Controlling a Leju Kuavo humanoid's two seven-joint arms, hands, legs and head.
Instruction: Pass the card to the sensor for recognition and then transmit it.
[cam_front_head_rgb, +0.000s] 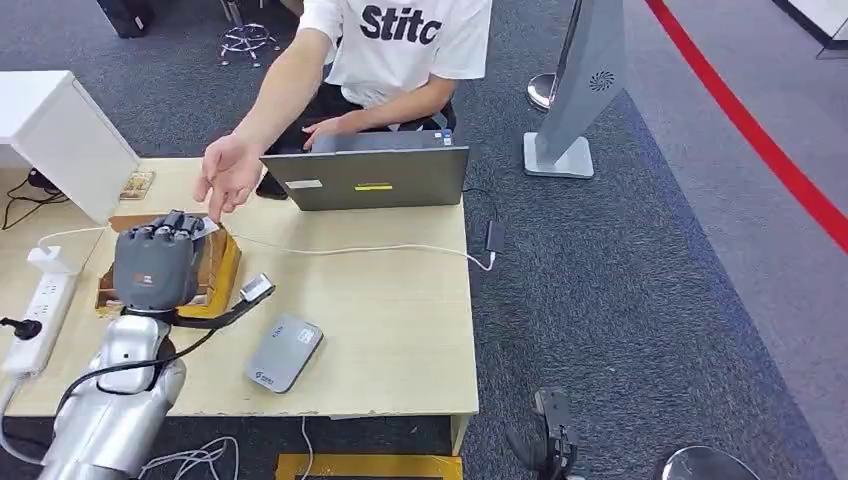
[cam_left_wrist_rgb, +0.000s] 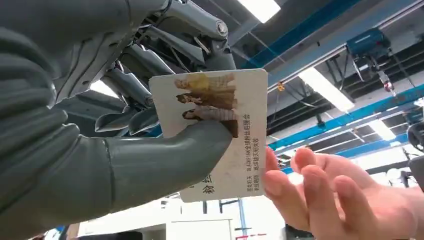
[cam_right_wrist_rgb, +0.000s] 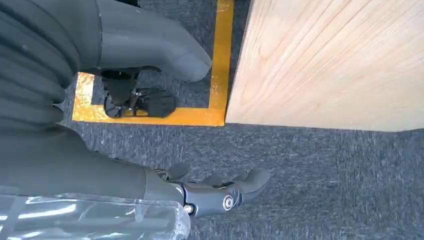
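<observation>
Card held up for the handover, a person's hand reaching in to take it

On the left of the table (cam_front_head_rgb: 400, 300), the left hand (cam_front_head_rgb: 160, 262) is raised above a wooden box (cam_front_head_rgb: 222, 270) and grips the card (cam_left_wrist_rgb: 220, 130) between its thick thumb and darker fingers (cam_left_wrist_rgb: 131, 86); the card's free edge sticks out past the thumb, probably so it can be taken. The person's hand (cam_front_head_rgb: 230, 175) is open with its fingertips just beside that edge. Further right lies the grey sensor (cam_front_head_rgb: 284, 352), apart from the card, then a laptop (cam_front_head_rgb: 368, 178). The right hand (cam_right_wrist_rgb: 220, 192) hangs over carpet beside the table, fingers loosely curled, holding nothing
</observation>
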